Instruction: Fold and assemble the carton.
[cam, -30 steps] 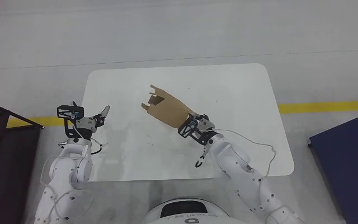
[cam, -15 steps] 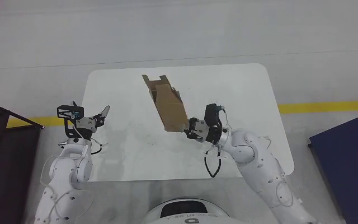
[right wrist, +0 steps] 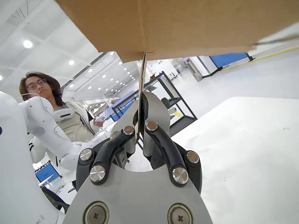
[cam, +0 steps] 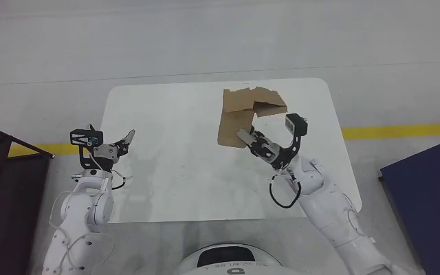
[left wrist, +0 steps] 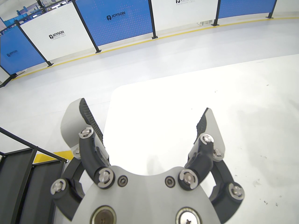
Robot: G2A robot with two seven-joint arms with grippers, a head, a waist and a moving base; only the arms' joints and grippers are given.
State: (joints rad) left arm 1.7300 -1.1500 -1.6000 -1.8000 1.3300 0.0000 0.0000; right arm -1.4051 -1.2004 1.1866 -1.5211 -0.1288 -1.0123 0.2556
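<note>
Left end effector [left wrist: 144, 107]: jaws wide apart, empty, at the left edge of the bench [cam: 172, 179].
Carton [cam: 237, 117]: brown cardboard, partly unfolded, held up near the bench's far edge, right of the middle.
Right end effector [right wrist: 140, 103]: pinched on the carton's near flap.
Handling: likely light, with stiff panels that bend at the creases. Grip close to a crease, as thin flaps may buckle.

Table: you have a white table [cam: 172, 179] with rounded corners; small dark specks dot its top.
Floor: pale grey all round; a yellow line [cam: 392, 130] runs across it on either side of the table.
Left edge: you see a dark rack [cam: 17, 179] near the table.
Right edge: a blue slab [cam: 416, 199] sits well apart from the table.
Room: blue and white partition panels [left wrist: 112, 22] stand on black posts; a black shelving frame [right wrist: 172, 94] stands beyond the table; round ceiling lights [right wrist: 28, 44] glow overhead.
</note>
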